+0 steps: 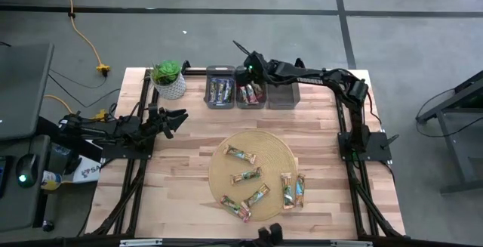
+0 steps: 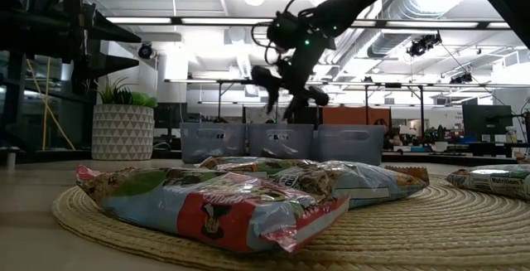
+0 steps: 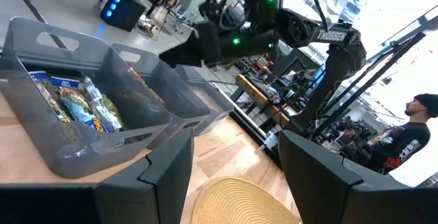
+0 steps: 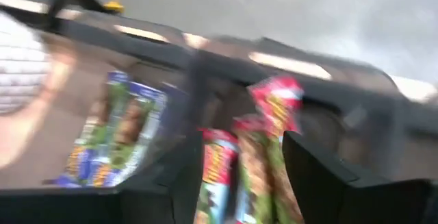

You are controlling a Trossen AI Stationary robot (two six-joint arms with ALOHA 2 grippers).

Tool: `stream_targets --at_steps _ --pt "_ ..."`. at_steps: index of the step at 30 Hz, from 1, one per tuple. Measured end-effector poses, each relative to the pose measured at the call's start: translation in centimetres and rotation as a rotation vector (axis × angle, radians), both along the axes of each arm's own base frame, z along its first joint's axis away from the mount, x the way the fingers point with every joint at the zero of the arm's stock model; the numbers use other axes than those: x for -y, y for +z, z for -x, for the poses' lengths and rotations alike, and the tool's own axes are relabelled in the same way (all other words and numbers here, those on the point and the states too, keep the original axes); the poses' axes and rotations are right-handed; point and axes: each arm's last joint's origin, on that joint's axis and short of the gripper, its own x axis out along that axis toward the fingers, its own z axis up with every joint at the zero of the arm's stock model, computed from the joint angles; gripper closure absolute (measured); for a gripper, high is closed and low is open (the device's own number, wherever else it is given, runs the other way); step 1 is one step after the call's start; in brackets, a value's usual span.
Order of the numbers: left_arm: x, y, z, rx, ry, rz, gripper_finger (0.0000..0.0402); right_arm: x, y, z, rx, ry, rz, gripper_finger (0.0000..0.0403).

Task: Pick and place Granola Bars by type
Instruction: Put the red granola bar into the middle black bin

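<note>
Several granola bars (image 1: 247, 175) lie flat on the round straw mat (image 1: 281, 155). Blue-wrapped bars (image 1: 219, 91) fill the left grey bin (image 1: 220, 70). Pink and red bars (image 4: 219, 169) lie in the middle bin (image 1: 238, 96). The right bin (image 1: 284, 96) looks empty. My right gripper (image 4: 236, 183) hangs open above the middle bin and holds nothing; the low view shows it (image 2: 286, 104) with fingers spread, above the bins' rims. My left gripper (image 1: 178, 118) waits open, well above the table's left side, pointing toward the bins (image 3: 82, 114).
A potted plant in a white pot (image 1: 170, 83) stands at the far left, beside the left bin. Bare wood (image 1: 181, 179) lies between my left gripper and the mat. A person (image 3: 404, 138) stands in the room beyond the table.
</note>
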Motion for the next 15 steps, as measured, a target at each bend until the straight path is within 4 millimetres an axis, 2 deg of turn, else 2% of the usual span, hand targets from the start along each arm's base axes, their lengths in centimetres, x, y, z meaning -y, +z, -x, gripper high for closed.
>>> stream_targets --at_steps 3,7,11,15 --pt "0.0 0.0 0.0 0.000 0.000 0.000 0.0190 0.0 1.1 -0.8 0.089 0.094 0.071 0.0213" --pt "0.0 0.0 0.0 0.000 0.000 0.000 0.0190 -0.3 3.7 -1.5 0.226 0.242 0.179 0.0214" --pt "0.0 0.0 0.0 0.000 0.000 0.000 0.0190 -1.0 7.2 -1.4 0.388 0.399 0.275 0.0215" --pt "0.0 0.0 0.0 0.000 0.000 0.000 0.0190 -2.9 11.4 -0.8 0.538 0.536 0.378 0.0214"
